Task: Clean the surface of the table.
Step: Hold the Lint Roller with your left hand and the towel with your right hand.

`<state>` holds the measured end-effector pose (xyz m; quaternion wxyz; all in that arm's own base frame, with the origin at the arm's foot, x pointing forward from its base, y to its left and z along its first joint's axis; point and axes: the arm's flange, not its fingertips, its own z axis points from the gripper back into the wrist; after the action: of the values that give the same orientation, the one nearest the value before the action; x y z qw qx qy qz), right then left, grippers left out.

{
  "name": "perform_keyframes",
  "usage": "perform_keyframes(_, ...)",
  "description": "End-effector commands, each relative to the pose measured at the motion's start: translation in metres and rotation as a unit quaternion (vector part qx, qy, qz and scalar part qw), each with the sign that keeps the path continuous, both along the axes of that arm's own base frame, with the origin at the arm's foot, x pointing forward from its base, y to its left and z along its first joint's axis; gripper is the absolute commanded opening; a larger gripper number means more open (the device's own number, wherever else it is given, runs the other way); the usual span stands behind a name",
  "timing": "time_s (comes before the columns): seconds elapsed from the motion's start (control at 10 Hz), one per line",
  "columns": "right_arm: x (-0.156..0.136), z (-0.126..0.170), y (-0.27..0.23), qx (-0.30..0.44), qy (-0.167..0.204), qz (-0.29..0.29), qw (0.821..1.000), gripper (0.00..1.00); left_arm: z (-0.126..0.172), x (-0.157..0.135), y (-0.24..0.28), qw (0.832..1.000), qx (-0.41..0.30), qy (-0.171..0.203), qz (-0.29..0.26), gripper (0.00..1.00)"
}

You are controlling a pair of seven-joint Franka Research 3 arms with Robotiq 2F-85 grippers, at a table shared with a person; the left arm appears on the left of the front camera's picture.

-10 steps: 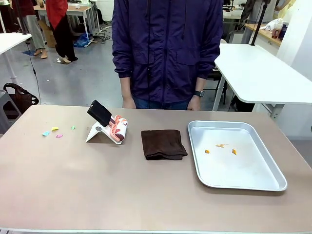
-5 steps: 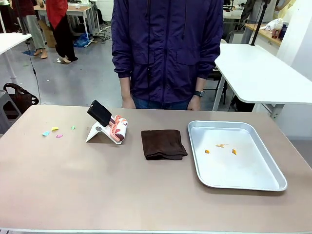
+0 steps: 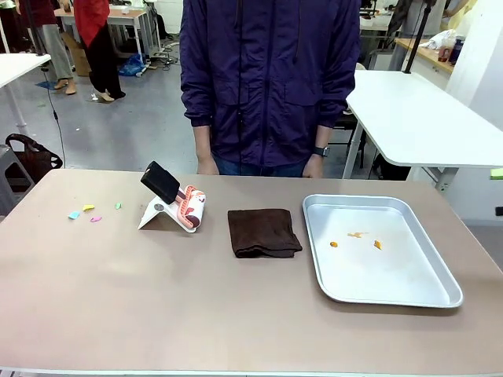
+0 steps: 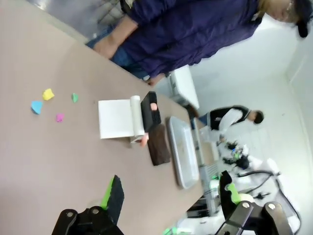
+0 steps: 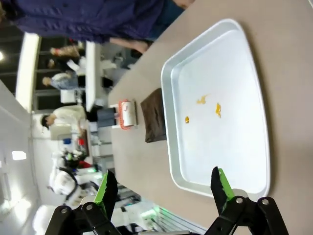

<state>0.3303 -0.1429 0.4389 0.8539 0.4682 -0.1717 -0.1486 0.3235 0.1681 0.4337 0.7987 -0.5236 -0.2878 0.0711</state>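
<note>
Front camera faces the person (image 3: pixel 267 78) across the table (image 3: pixel 118 298); wrist cameras ride rolled sideways — all share tray (image 3: pixel 377 271) and cloth (image 3: pixel 263 232), far beyond left gripper (image 4: pixel 170 183), close ahead of right gripper (image 5: pixel 162 174).

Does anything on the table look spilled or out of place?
Yes: small coloured scraps lie scattered on the table near its left end, and a few orange crumbs sit inside the silver tray. Nothing else stands out.

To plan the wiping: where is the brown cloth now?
Front view: the brown cloth lies on the table, between the black-and-white object to its left and the silver tray to its right.
</note>
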Motion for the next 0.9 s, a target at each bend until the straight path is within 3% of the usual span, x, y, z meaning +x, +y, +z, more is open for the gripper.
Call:
perform_keyframes(0.0, 0.024, 0.033, 0.06, -0.103, 0.012, 0.052, 0.993, 1.0, 0.041, 0.022, -0.031, 0.994, 0.089, 0.011, -0.063, 1.0)
perform_keyframes(0.3, 0.081, 0.056, 0.164, -0.211, 0.022, 0.147, 0.966, 1.0, 0.065, 0.072, -0.079, 0.978, 0.169, 0.037, -0.12, 1.0)
perform_keyframes(0.5, 0.112, 0.061, 0.234, -0.259, 0.024, 0.199, 0.945, 1.0, 0.067, 0.106, -0.127, 0.955, 0.251, 0.068, -0.141, 1.0)
perform_keyframes(0.8, 0.141, 0.032, 0.335, -0.309, 0.048, 0.171, 0.934, 1.0, 0.049, 0.144, -0.161, 0.939, 0.289, 0.083, -0.168, 1.0)
